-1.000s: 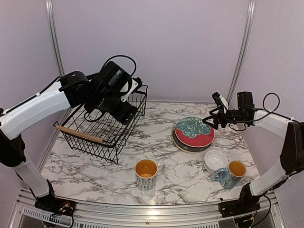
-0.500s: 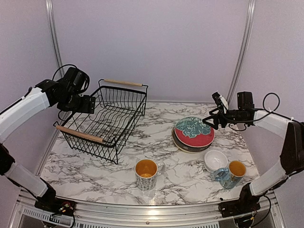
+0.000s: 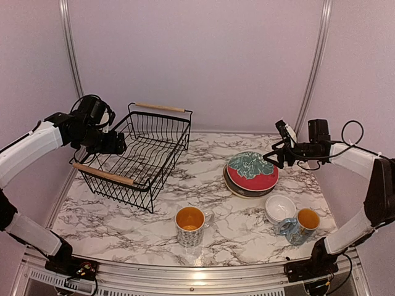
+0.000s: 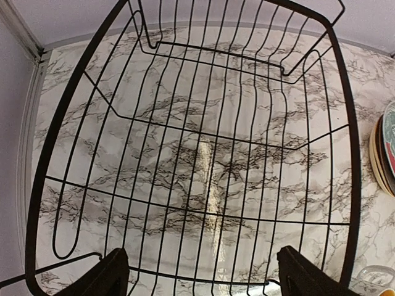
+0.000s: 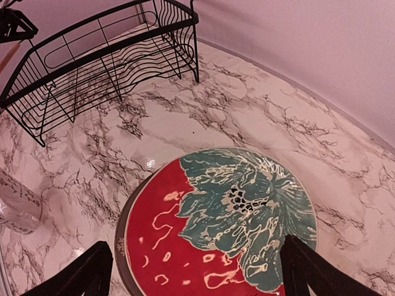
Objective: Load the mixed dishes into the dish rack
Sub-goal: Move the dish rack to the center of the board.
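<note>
Top external: right gripper (image 3: 272,155) hangs spread beside the red plate (image 3: 252,172), probably to pinch its rim, while left gripper (image 3: 118,143), also spread, overlooks the dish rack (image 3: 117,185).

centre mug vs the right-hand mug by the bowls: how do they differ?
Pattern: the centre mug is pale with a small green and dark print, while the right mug is mostly blue-teal.
Handle: the centre mug's handle points right, and the right mug's points left.
Neighbours: the centre mug stands alone, while the right mug sits close beside the white bowls.
Shared: both are upright, orange inside, and still outside the dish rack.
</note>
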You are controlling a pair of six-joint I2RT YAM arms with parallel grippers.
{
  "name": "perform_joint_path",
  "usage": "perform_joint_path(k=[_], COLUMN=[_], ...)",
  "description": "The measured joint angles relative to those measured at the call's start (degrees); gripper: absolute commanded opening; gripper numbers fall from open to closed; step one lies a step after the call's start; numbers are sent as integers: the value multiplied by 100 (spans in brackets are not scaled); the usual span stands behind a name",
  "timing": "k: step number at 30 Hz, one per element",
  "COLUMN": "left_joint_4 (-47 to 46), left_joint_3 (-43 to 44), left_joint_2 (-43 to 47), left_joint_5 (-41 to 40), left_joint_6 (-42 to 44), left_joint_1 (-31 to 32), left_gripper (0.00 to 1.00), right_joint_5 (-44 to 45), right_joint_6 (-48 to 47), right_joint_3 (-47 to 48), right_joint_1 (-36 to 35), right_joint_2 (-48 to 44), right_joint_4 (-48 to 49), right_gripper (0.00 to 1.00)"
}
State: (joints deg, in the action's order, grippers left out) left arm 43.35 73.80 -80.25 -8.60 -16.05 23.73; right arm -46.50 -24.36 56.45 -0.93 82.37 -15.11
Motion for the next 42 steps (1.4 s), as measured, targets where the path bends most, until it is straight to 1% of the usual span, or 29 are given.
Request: perform_joint_path(k=[3,6,10,13,19,24,31,36,42], left_joint_4=[-26,50,160,398,662,667,595,579,538], left_joint_3=[4,155,267,260,254,254,365,743,1399], left_joint_2=[234,385,330,118,-264,-457,-898,-1327,-2184], left_joint_5=[522,835,905,813,702,597,278,256,280], left_joint_6=[162,393,737,922,1161,1296,1425,1563,1635], left_joint_1=[184,682,1386,1685,1829,1912,2175,2317,2400], left_gripper=[86,85,85,84,82,78,76,74,73], right_joint_5=[-4,-52,-85,-98,-98,-98,-85,-76,-79], right_joint_6=[-26,-74,-90,-94,-101,-109,-122,-122,-122], right_joint_3=[2,2,4,17,107,107,107,107,107], right_joint_1=[0,0,0,0,0,0,0,-2,0], right_joint_2=[0,0,0,13,39,59,120,131,131], right_joint_4=[-17,-42,-44,-52,-116,-151,-173,-179,-190], right_gripper=[92,92,92,92,92,92,92,92,92])
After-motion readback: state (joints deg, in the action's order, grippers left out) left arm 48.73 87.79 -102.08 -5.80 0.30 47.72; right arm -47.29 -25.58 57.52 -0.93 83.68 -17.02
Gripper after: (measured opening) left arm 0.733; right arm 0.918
